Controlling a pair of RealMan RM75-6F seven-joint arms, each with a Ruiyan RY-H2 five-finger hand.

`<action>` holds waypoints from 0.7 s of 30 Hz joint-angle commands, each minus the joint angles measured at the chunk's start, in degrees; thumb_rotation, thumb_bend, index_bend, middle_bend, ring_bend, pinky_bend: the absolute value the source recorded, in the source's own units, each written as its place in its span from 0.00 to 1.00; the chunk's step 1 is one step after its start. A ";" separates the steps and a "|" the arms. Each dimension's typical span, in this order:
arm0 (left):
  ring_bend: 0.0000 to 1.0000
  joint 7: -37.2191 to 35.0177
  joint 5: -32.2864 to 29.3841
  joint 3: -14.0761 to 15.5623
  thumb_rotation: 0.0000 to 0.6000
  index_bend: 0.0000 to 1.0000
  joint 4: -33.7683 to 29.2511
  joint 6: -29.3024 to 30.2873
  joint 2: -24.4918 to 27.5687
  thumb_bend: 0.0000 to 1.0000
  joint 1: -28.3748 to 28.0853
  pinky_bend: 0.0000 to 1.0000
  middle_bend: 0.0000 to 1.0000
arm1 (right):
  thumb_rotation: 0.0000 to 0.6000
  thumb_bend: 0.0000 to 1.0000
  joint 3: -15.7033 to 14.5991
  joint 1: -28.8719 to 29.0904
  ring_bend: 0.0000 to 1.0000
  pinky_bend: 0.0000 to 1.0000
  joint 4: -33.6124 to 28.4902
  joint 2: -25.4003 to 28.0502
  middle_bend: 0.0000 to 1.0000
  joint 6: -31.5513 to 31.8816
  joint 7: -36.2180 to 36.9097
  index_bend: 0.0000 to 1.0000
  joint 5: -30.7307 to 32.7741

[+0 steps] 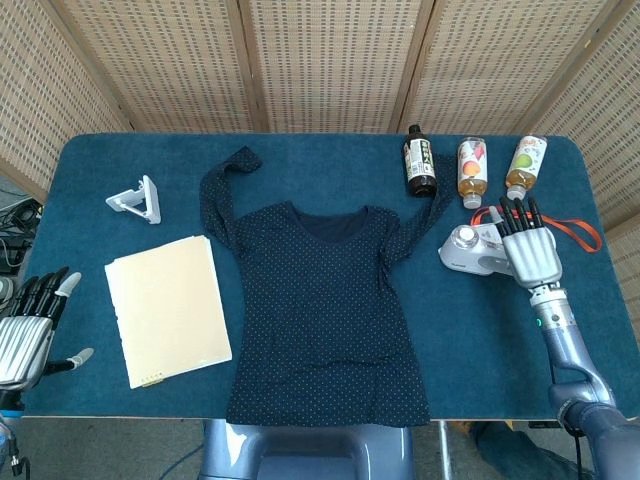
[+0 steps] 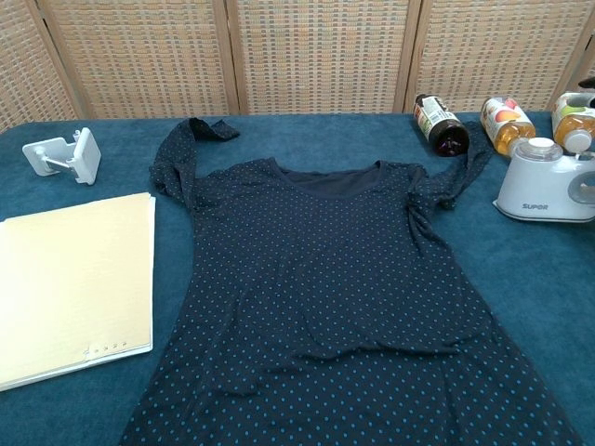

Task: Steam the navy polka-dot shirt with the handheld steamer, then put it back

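The desk (image 1: pixel 330 160), covered in dark blue cloth, carries everything in front of a woven screen (image 1: pixel 330 60). The shirt (image 1: pixel 325 310), navy with small light dots, lies flat in the middle of the desk, hem toward the robot, one sleeve stretched up and left, the other bunched toward the bottles. Left of it lies a cream stack of paper (image 1: pixel 168 308), apart from the shirt's edge. The right hand (image 1: pixel 530 250) lies over the handle end of the steamer with its fingers (image 1: pixel 520 212) stretched out straight toward the far edge; whether it presses or grips the handle cannot be told from either view. The left hand (image 1: pixel 25 325) hangs off the near left corner of the desk, holding nothing, fingers apart and pointing up. The steamer (image 2: pixel 548 181), white and grey, sits on the desk just right of the bunched sleeve, its round cap up. Behind it three bottles lie in a row near the far edge: a dark bottle (image 1: pixel 420 160), a bottle with an orange label (image 1: pixel 471 170) and a bottle with a green label (image 1: pixel 524 165). An orange strap (image 1: pixel 580 228) loops on the cloth beside the right hand. A small white stand (image 1: pixel 137 199) sits near the left edge, above the paper.
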 commanded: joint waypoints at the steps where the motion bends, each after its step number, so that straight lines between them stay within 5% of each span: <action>1: 0.00 -0.77 1.12 0.45 1.00 0.00 0.04 0.91 0.34 0.00 0.50 0.00 0.00 | 1.00 0.00 -1.39 -3.89 0.00 0.00 -11.10 6.82 0.00 4.65 -2.82 0.00 -1.07; 12: 0.00 -2.73 4.79 1.70 1.00 0.00 1.38 3.97 0.33 0.00 2.08 0.00 0.00 | 1.00 0.00 -4.44 -12.04 0.00 0.00 -39.01 21.66 0.00 14.59 -6.10 0.00 -3.61; 21: 0.00 -2.93 6.62 2.12 1.00 0.00 1.79 7.44 0.71 0.00 3.94 0.00 0.00 | 1.00 0.00 -5.47 -18.37 0.00 0.00 -50.09 26.48 0.00 20.56 -4.84 0.00 -2.93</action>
